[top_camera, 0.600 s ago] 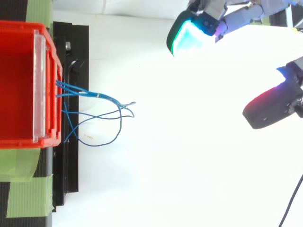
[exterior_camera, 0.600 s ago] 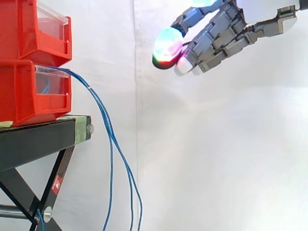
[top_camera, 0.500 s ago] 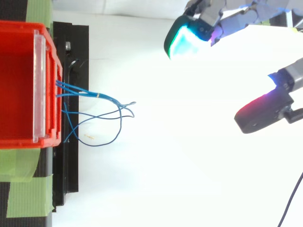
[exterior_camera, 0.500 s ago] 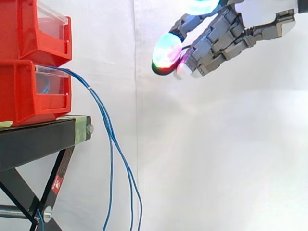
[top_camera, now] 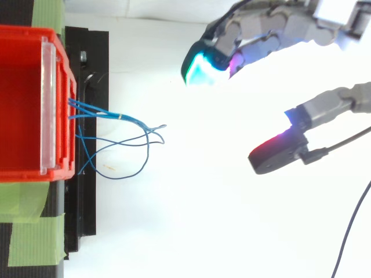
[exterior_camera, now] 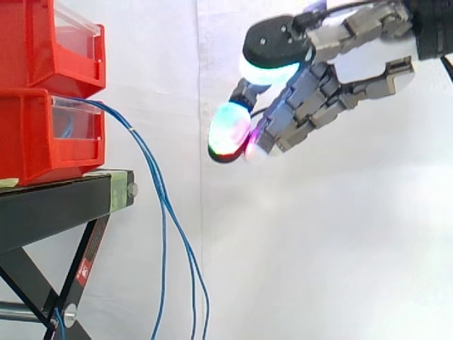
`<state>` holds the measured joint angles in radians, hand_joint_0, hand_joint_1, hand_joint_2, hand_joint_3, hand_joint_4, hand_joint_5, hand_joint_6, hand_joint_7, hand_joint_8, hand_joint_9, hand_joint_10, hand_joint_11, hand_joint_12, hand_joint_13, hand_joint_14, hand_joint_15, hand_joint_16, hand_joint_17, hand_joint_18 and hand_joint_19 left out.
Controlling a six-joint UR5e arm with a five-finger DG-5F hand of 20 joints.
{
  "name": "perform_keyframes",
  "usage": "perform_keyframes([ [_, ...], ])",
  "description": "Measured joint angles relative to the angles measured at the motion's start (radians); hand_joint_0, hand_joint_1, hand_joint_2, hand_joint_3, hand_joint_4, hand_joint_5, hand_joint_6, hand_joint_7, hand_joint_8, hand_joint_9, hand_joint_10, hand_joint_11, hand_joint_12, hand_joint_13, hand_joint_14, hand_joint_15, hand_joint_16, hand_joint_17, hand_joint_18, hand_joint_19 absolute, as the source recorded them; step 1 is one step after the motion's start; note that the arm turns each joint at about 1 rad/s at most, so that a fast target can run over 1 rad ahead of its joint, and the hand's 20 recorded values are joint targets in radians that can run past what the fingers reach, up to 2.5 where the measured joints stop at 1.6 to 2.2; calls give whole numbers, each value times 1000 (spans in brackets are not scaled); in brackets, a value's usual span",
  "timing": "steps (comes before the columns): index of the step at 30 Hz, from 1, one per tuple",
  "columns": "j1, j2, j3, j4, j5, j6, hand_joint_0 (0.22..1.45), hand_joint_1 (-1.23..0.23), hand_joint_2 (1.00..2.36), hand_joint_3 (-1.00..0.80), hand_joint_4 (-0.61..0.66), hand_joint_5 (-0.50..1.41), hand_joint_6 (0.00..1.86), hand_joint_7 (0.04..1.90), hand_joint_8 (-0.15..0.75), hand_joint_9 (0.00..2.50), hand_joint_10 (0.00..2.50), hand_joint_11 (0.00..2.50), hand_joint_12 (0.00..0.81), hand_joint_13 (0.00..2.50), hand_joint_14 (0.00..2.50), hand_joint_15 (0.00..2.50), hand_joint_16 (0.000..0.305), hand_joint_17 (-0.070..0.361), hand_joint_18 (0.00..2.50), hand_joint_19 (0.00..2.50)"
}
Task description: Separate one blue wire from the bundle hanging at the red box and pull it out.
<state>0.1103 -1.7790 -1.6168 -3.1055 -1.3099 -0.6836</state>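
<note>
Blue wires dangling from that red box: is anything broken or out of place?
Nothing stands out. The blue wires hang loose from the red box, crossing one another; the hand, open, is clear of them.

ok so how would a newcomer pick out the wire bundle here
Find the black stand at the side view's left, carrying two stacked red bins. From the lower bin's front the blue wires arc out and hang past the stand's edge, the only thin blue strands.
</note>
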Motion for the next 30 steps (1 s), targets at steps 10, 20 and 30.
perform_keyframes([
  [10,3,-40,0,50,-1,39,533,-632,1000,-500,319,-177,502,828,361,714,11,394,409,369,7,225,60,134,223,166],
  [20,3,-80,0,123,-3,54,536,-626,1000,-500,322,-175,502,826,362,728,9,395,411,385,7,236,59,133,239,178],
  [30,0,-134,0,239,-2,83,536,-625,1000,-500,322,-174,502,823,363,741,10,404,411,399,7,246,59,133,257,189],
])
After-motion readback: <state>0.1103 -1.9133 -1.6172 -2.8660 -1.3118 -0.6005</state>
